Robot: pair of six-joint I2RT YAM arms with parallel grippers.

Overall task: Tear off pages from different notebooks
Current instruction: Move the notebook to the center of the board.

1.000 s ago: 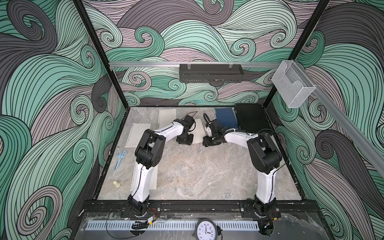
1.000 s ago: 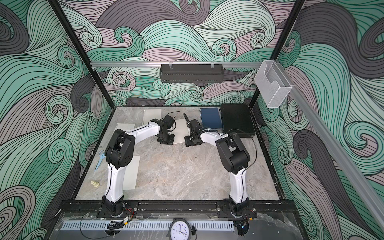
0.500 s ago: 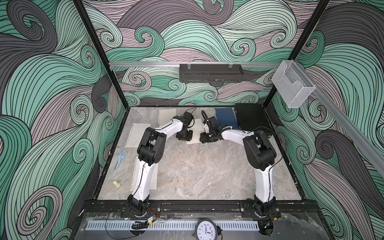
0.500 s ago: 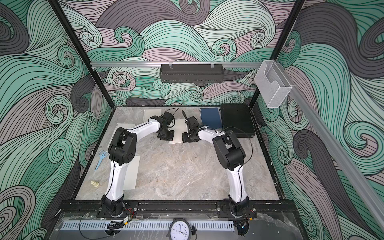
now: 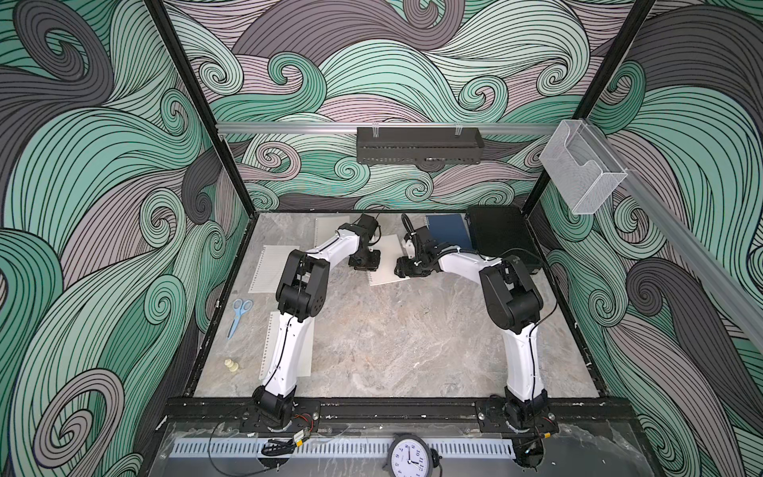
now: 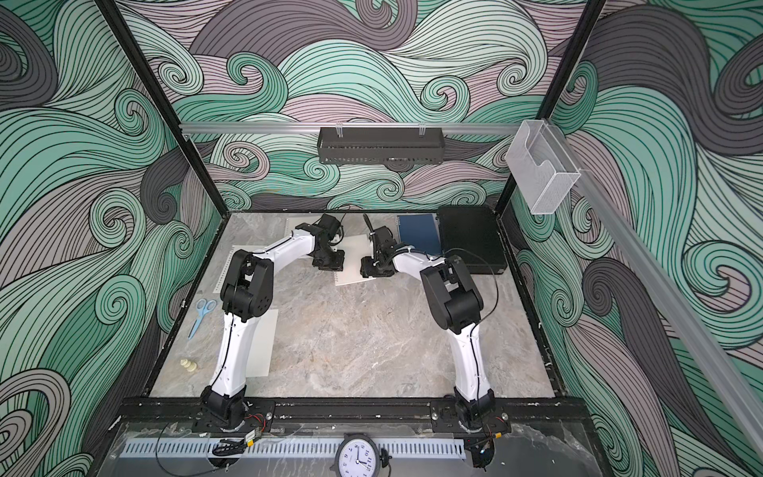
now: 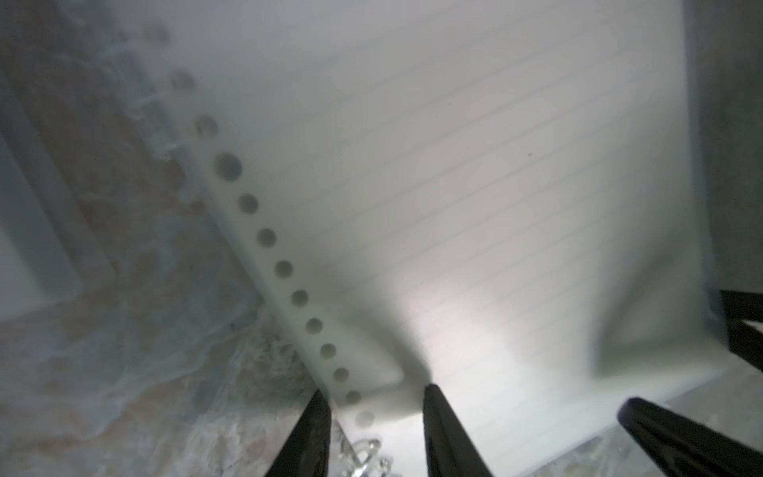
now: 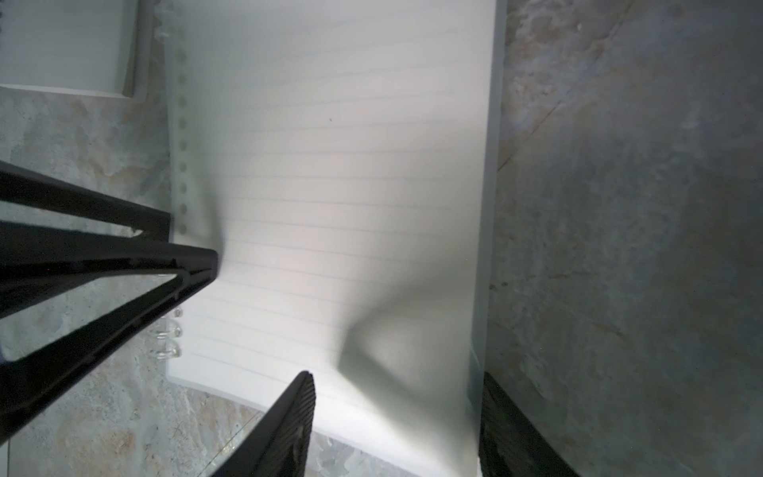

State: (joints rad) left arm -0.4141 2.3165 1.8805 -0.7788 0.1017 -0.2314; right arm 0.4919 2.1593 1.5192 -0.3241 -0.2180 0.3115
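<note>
Stretched a little farther back than a second ago, my left claw [image 5: 365, 264] and right claw [image 5: 406, 270] meet over the spiral notebook [image 5: 388, 274] at the back of the table [image 5: 392, 342], beyond the loose page [image 6: 266, 351] near my left base. The wrist views show its lined top page [image 8: 330, 186] lying flat: left jaws part-open astride the punched margin, right jaws wider astride the outer corner, neither clamped.

Both top views look down from high over the table's [image 5: 404, 330] front; both wrist cameras sit close above one lined page [image 7: 475, 186].
</note>
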